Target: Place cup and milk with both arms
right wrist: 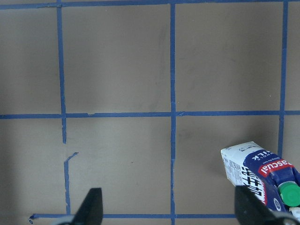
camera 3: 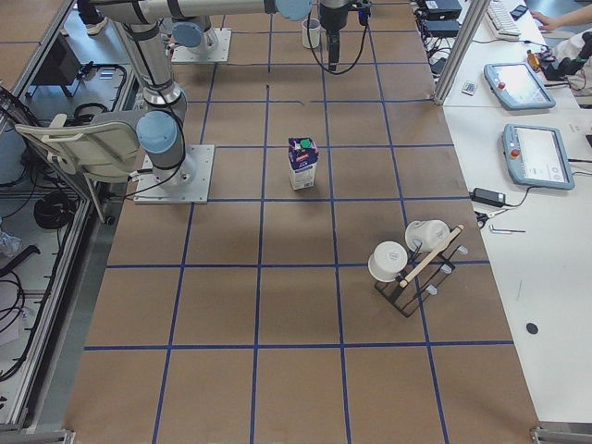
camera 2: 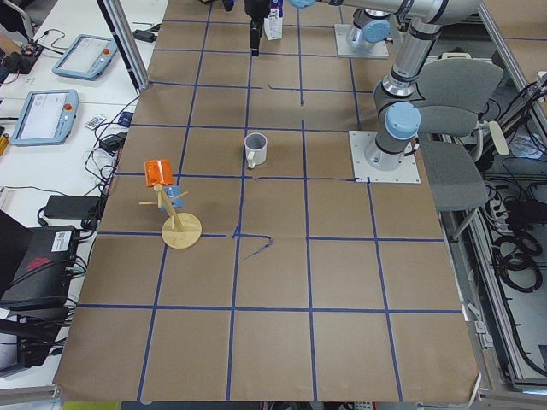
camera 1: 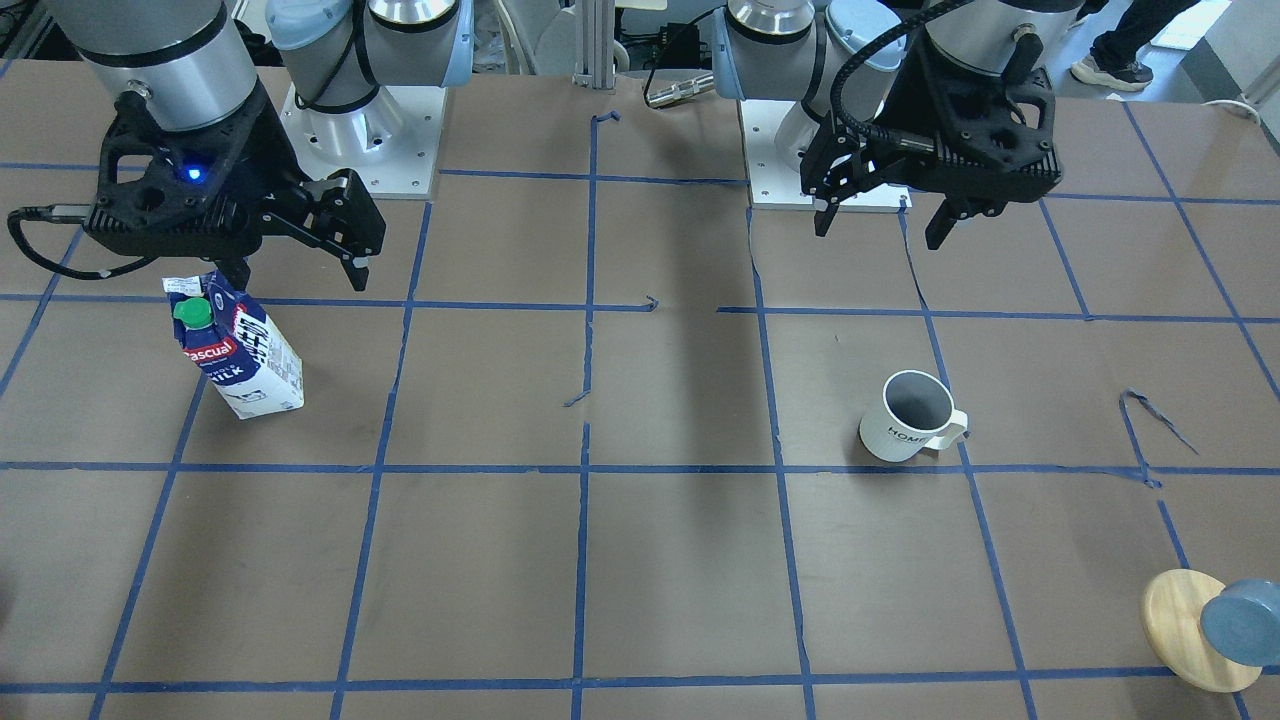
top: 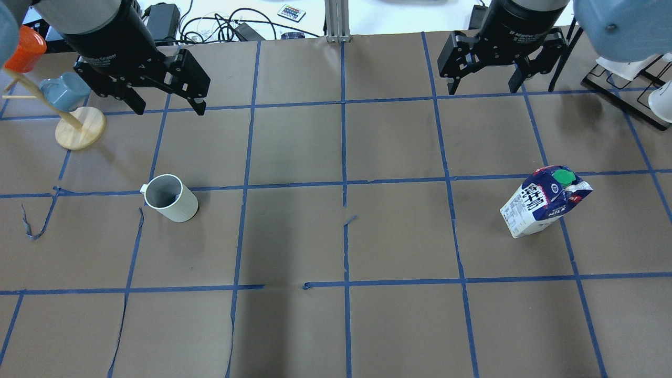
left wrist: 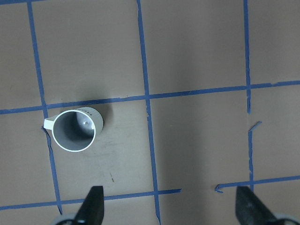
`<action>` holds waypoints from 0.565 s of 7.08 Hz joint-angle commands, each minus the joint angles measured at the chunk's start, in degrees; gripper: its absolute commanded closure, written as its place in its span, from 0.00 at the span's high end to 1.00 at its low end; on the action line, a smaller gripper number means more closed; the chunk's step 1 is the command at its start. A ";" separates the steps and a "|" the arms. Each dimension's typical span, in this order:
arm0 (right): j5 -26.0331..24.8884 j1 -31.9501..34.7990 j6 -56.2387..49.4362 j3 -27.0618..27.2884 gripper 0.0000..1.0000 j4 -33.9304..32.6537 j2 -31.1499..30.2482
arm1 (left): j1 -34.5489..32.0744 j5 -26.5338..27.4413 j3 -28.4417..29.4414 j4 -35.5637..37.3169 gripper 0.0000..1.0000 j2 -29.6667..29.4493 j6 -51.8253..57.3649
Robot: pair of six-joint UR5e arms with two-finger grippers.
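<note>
The white cup (camera 1: 905, 415) with a grey inside stands upright on the brown table, handle to the side; it also shows in the overhead view (top: 170, 198) and the left wrist view (left wrist: 74, 131). My left gripper (top: 169, 107) (camera 1: 880, 232) (left wrist: 171, 208) hangs open and empty above the table, behind the cup. The blue and white milk (camera 1: 240, 350) (top: 543, 202) (right wrist: 260, 176) carton with a green cap stands upright on the other side. My right gripper (top: 484, 86) (camera 1: 297, 278) (right wrist: 171, 208) is open and empty, above and behind the milk.
A wooden stand (top: 79, 126) with a blue-grey cup and an orange cup stands near the cup's side of the table, also seen in the front view (camera 1: 1195, 625). A black rack (camera 3: 412, 268) with white cups stands near the milk's side. The arm bases (camera 1: 360, 140) sit at the table's back.
</note>
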 commanded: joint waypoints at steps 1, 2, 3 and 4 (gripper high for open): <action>-0.17 -0.02 -0.38 0.00 1.00 0.16 0.00 | 0.43 0.18 -0.41 -0.28 1.00 0.09 0.01; -0.18 -0.02 -0.38 0.00 1.00 0.16 0.00 | 0.96 0.70 -1.37 -0.28 1.00 -0.52 0.44; -0.18 -0.19 -0.47 0.00 1.00 0.42 0.00 | 1.75 2.27 -3.12 0.07 1.00 -1.14 3.67; 0.00 -0.28 -0.56 0.18 1.00 0.51 0.09 | 3.84 2.11 -5.14 1.46 1.00 -1.66 5.44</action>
